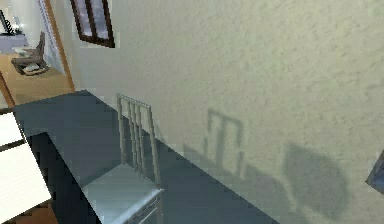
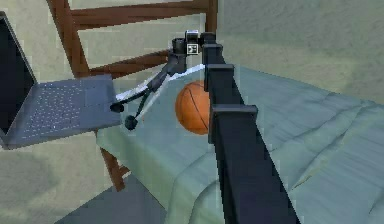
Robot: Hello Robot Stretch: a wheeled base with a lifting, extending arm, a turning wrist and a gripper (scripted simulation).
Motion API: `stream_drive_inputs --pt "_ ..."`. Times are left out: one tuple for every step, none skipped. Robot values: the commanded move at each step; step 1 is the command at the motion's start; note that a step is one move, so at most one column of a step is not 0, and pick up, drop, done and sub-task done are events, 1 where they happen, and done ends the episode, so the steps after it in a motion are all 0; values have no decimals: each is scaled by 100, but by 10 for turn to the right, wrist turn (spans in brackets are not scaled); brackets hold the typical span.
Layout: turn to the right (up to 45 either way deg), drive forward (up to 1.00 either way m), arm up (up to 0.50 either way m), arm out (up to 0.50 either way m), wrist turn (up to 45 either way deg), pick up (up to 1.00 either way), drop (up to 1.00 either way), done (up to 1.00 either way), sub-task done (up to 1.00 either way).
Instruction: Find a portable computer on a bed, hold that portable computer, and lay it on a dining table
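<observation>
An open laptop with a grey keyboard and dark screen hangs at the arm side view's left, out past the corner of the bed. It sits at the far end of my gripper, clear of the bedding, so the gripper holds the laptop. The dark arm rises from the bottom edge across the teal bedcover. Two thin fingers slant down leftwards from the white marker squares to the laptop's right edge.
An orange basketball lies on the bed beside the arm. A wooden headboard stands behind. In the forward view, a grey chair stands on dark blue floor near a cream wall. A doorway opens at upper left, and a white furniture edge is at left.
</observation>
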Motion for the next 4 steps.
stream_drive_inputs --pt "0 0 0 -48 0 0 0 0 0" --pt "-450 0 0 0 0 0 0 0 0" --pt "-450 0 0 0 0 0 0 0 0" --pt "-270 0 0 0 0 0 0 0 0"
